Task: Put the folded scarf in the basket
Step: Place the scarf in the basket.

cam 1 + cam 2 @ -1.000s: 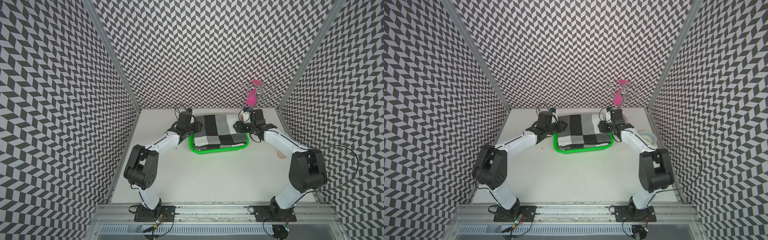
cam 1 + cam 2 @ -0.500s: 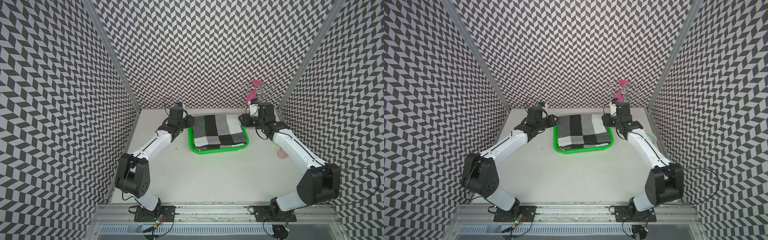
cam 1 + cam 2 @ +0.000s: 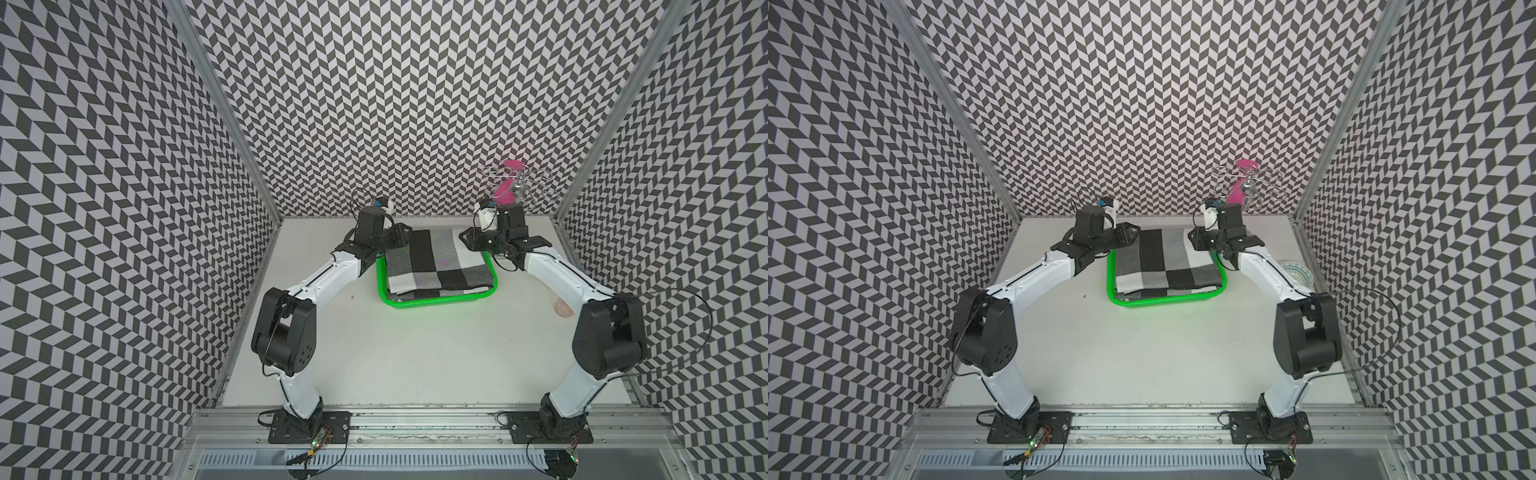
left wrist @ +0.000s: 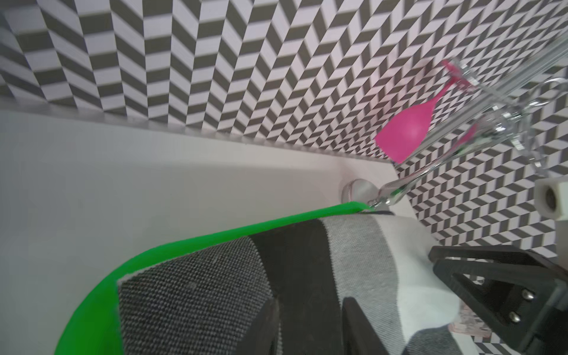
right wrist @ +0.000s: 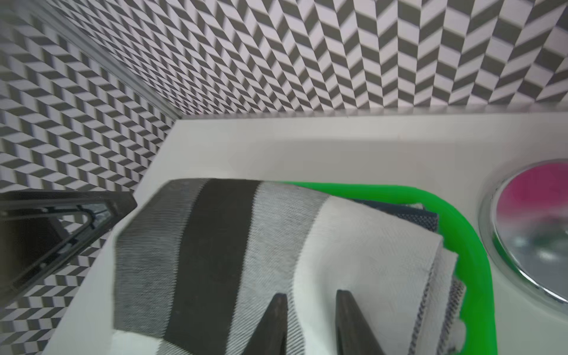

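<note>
In both top views the folded black-grey-white scarf (image 3: 436, 266) is seen inside the shallow green plastic basket (image 3: 440, 302); left gripper (image 4: 310, 302) and right gripper (image 5: 310, 295) are held narrowly parted, empty, at its far-left and far-right corners.

Bright, even diffuse light is seen in both top views, soft shadows are cast on the table (image 3: 415, 353), and the scarf (image 5: 215, 252) is sharp in the right wrist view.
</note>
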Tool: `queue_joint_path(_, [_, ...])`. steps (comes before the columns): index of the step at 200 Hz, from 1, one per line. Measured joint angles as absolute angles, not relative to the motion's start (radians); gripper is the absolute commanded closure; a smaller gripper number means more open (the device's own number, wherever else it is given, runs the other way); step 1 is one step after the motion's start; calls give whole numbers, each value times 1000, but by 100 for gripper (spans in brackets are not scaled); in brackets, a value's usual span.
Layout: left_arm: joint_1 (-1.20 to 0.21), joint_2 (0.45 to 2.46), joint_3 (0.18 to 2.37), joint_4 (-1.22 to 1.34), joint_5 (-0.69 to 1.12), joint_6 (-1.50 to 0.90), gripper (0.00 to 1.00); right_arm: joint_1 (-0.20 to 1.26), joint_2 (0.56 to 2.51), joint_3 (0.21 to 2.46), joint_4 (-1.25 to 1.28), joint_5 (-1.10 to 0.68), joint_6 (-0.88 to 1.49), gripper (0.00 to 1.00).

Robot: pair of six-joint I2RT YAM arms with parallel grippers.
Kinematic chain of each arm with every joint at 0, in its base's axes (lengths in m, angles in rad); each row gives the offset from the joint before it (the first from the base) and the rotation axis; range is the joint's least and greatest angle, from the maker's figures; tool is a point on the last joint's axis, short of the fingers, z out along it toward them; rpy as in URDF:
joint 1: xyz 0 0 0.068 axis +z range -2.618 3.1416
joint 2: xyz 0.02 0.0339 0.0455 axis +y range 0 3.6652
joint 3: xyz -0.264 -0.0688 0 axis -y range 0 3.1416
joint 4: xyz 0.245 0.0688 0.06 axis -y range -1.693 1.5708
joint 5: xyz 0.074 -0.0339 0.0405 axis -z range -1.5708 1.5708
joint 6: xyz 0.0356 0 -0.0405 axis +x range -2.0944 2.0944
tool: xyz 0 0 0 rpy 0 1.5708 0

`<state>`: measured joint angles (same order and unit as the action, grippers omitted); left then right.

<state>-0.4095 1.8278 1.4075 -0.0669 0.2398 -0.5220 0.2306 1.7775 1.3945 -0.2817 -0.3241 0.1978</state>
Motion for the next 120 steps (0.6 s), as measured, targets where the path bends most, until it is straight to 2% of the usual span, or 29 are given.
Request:
queue_joint_path(26, [-393, 1884, 1395, -78, 239, -517, 64, 210, 1844, 1380, -277, -314, 180, 71])
queue_joint_path(96, [-337, 1880, 1356, -75, 214, -501, 64, 207, 1844, 1345, -222, -298, 152, 67])
queue_joint_path(120, [-332, 1872, 1356, -85, 202, -491, 64, 207, 1828, 1340, -223, -297, 146, 63])
